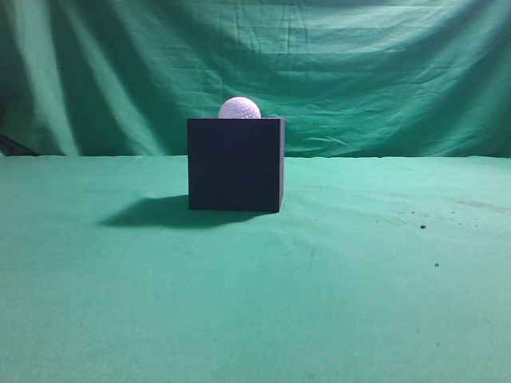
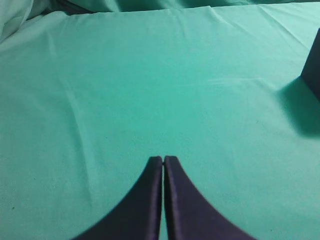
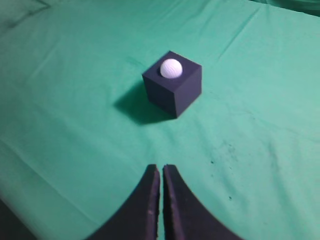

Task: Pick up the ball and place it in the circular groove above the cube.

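Closest to the left wrist camera, the left end effector [image 2: 163, 159] has its jaws pressed together and empty over bare green tabletop [image 2: 125, 90], with only an edge of the cube [image 2: 314, 65] showing far to its right. Centrally, the ball [image 1: 239, 108] already sits in the top of the cube [image 1: 235, 164]. On the right, the right end effector [image 3: 161, 167] is likewise closed and empty; ball [image 3: 171, 68] and cube [image 3: 175, 87] lie straight ahead, together. Judging by this, placement looks done.
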